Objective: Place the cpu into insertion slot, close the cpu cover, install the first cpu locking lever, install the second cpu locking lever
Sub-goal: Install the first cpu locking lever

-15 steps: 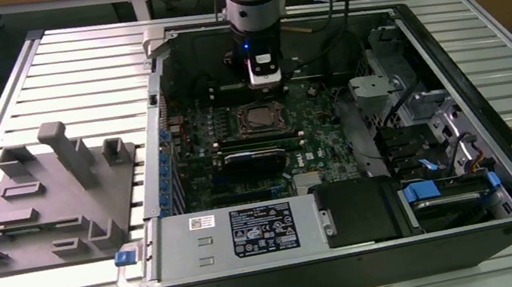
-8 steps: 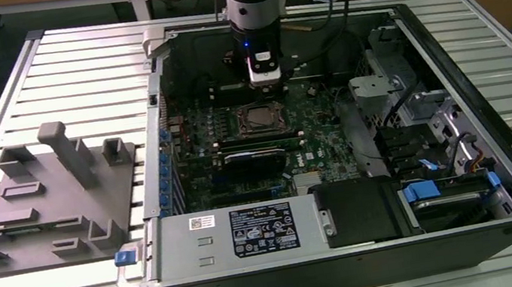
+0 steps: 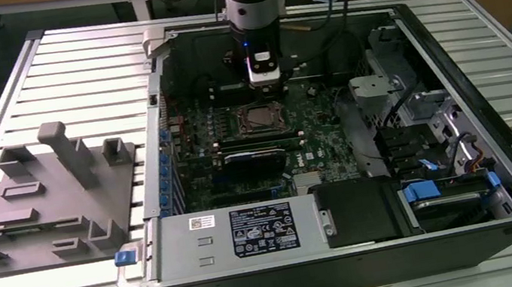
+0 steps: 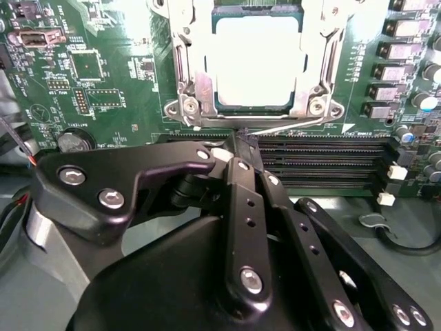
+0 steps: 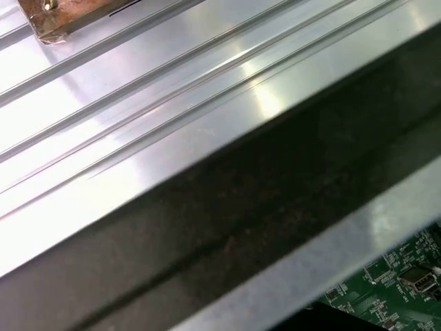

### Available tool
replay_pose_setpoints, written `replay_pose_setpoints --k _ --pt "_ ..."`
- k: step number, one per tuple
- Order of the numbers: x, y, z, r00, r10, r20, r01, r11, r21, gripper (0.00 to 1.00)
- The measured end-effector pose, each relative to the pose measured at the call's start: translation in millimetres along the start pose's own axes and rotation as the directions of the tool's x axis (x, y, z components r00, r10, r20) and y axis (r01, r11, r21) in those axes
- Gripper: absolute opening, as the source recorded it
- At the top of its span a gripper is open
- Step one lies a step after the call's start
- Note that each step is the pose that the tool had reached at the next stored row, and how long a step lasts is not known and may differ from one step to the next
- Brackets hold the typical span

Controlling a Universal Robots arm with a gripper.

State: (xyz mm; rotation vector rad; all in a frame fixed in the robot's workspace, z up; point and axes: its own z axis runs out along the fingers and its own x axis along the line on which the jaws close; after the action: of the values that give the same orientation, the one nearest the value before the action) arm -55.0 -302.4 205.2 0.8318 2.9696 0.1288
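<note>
In the second wrist view the cpu lies in the insertion slot, its pale metal top showing through the window of the cpu cover. The cover lies flat over it. A thin wire locking lever runs along the socket's edge nearest my gripper. My black fingers are shut, tips together at that lever's end; whether they pinch it is unclear. In the exterior view my gripper hangs just behind the insertion slot inside the open computer case.
Long black memory slots lie between my gripper and the socket. A black card stands in front of the socket, a power supply at the case's front. A grey fixture sits on the slatted table, at the exterior view's left.
</note>
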Motion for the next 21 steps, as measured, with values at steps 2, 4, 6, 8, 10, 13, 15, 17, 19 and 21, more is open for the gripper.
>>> replay_pose_setpoints --k 2,4,6,8,10,13,15,17,19,21 --pt "0.5 -0.4 0.0 1.0000 0.000 0.0033 0.000 1.0000 -0.0040 0.10" --pt "0.7 -1.1 -0.1 1.0000 -0.001 0.0036 0.001 0.9999 -0.0111 0.10" --pt "0.7 -2.3 -0.2 1.0000 -0.001 0.0016 0.001 0.9998 -0.0195 0.10" --pt "0.4 -3.7 -0.3 1.0000 0.000 -0.0008 0.000 0.9996 -0.0274 0.10" --pt "0.1 -5.0 -0.4 1.0000 0.000 -0.0021 0.000 0.9995 -0.0330 0.10" --pt "-0.4 -6.8 -0.6 1.0000 0.000 -0.0021 0.000 0.9993 -0.0373 0.10" --pt "-0.6 -7.8 -0.6 1.0000 0.000 0.0018 0.000 0.9992 -0.0400 0.10" --pt "-0.3 -8.8 -0.6 1.0000 -0.001 0.0075 0.002 0.9990 -0.0443 0.10" --pt "-0.1 -9.1 -0.6 1.0000 -0.002 0.0091 0.002 0.9990 -0.0455 0.10" --pt "0.0 -9.1 -0.6 1.0000 -0.002 0.0092 0.002 0.9990 -0.0456 0.10"
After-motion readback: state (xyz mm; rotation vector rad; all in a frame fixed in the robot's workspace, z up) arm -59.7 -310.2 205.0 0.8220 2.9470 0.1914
